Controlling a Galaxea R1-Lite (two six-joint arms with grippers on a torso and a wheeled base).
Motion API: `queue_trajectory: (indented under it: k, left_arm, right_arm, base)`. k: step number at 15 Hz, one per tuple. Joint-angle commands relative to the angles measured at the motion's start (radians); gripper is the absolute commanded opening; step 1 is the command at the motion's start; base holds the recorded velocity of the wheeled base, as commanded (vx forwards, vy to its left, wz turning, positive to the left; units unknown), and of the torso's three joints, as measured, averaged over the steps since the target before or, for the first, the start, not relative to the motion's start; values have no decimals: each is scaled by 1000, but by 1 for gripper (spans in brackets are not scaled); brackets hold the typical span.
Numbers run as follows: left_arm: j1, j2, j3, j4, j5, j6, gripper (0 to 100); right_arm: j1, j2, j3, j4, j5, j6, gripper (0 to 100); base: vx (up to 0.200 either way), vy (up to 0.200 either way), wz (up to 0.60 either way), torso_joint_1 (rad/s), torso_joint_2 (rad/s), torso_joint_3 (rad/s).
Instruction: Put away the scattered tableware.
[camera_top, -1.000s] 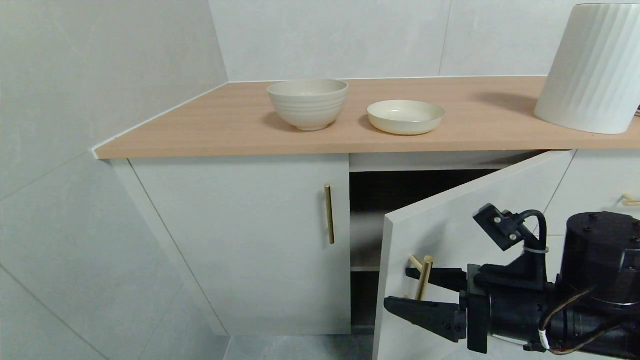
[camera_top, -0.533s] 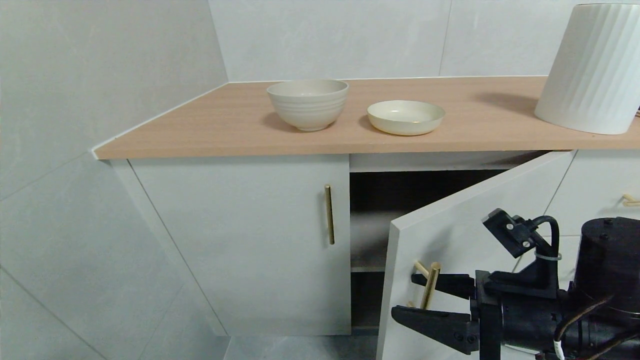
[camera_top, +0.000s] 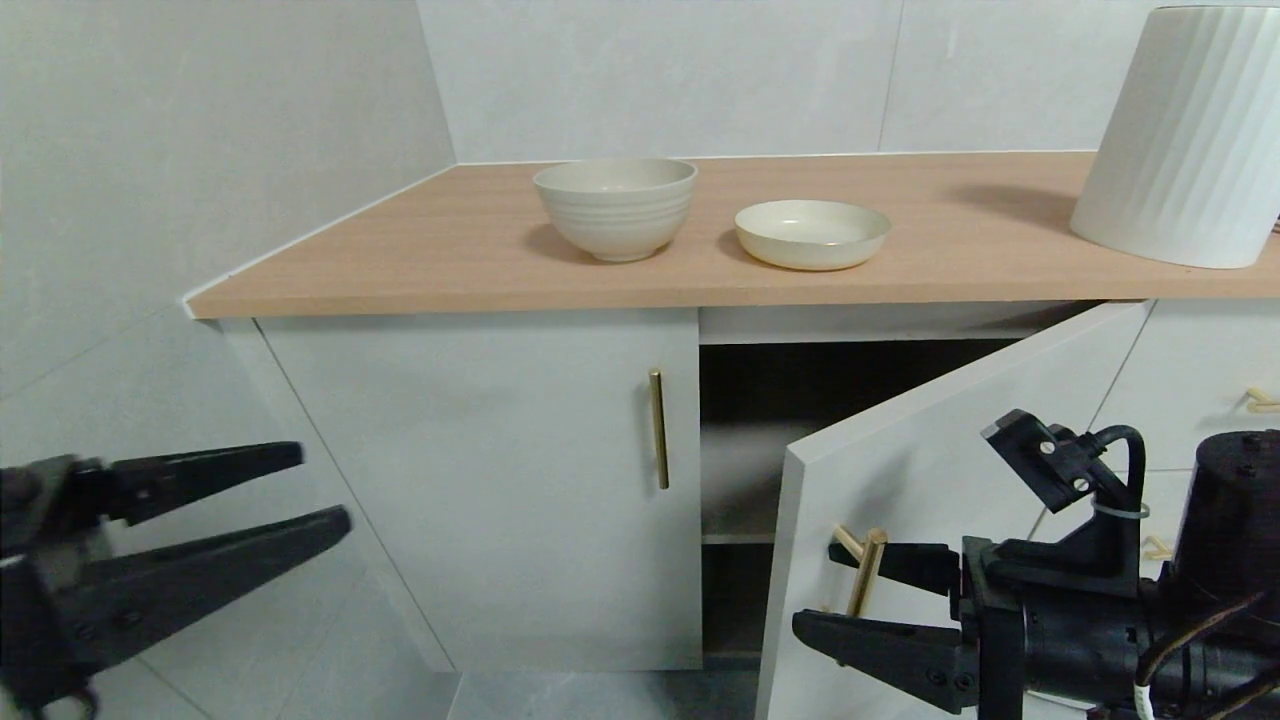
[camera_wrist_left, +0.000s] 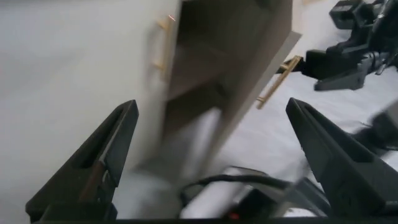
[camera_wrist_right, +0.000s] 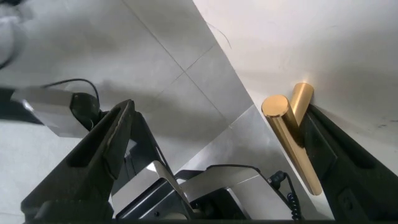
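Note:
A deep ribbed beige bowl and a shallow cream dish stand side by side on the wooden countertop. Below them the right cabinet door hangs part open. My right gripper is open at the door's gold handle, one finger against the bar and the other well out in front of it. The right wrist view shows that handle lying against one finger of the right gripper. My left gripper is open and holds nothing, low at the left in front of the tiled wall. The left wrist view shows the left gripper facing the open cabinet.
A tall white ribbed container stands on the counter at the right. The left cabinet door is closed, with a gold handle. A shelf shows inside the dark opening. The tiled wall closes the left side.
My left gripper has come into the head view at the lower left. My right gripper has drawn back to the right with the handle, and the door has swung a little wider.

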Motion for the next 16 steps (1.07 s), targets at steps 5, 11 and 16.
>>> queue_trajectory:
  k: [5, 11, 16]
  left_arm:
    - [-300, 548, 221, -419, 71, -89, 100]
    - [-356, 592, 215, -470, 164, -149, 100]
    - [-380, 600, 184, -560, 166, -201, 0]
  right_arm:
    - [6, 6, 6, 2, 0, -1, 100]
    - [6, 11, 8, 2, 0, -1, 100]
    - [8, 9, 8, 2, 0, -2, 100]
  base:
    - [0, 0, 0, 0, 0, 0]
    - [0, 0, 0, 0, 0, 0]
    - [0, 0, 0, 0, 0, 0]
